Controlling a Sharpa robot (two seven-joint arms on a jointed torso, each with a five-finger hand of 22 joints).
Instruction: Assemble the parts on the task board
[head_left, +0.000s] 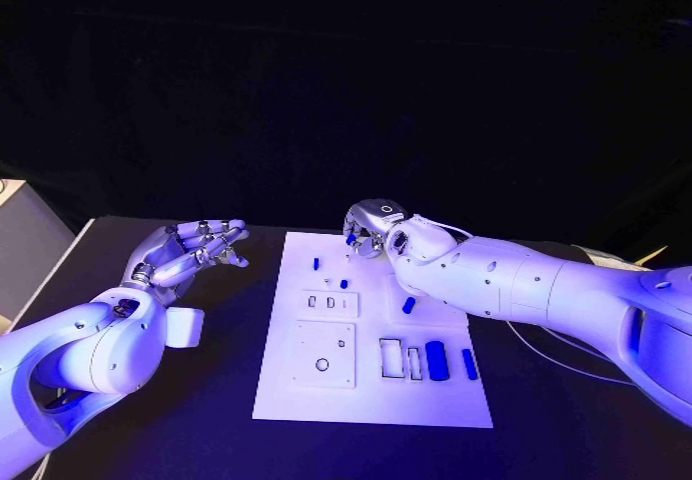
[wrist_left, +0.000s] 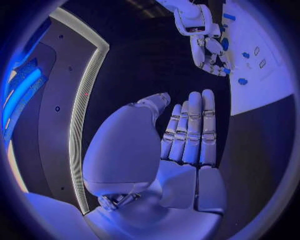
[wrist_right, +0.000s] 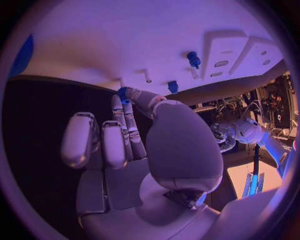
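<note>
**Right hand at board's far edge, left hand idle off-board**

Head view: the task board (head_left: 372, 390) lies mid-table, long axis running away from the robot. The right hand (head_left: 375, 229) hangs over its far edge, fingers curled down. Blue parts: small peg (head_left: 316, 264) and stub (head_left: 343, 284) just on the robot's side of that hand, short pin (head_left: 408, 305) under the forearm, two long bars (head_left: 437, 360) upright-lengthwise at the near right. The left hand (head_left: 191, 256) sits off the board's left edge, fingers loosely apart, holding nothing. The right hand is clearly nearer the far parts.

Left wrist view: left hand's fingers (wrist_left: 190, 127) straight, together, empty; board lies beyond, across bare black table.

Right wrist view: fingertips (wrist_right: 125, 102) meet at the board edge with something blue between them; held or merely touched, cannot tell. A blue peg (wrist_right: 194, 59) stands farther in.
</note>
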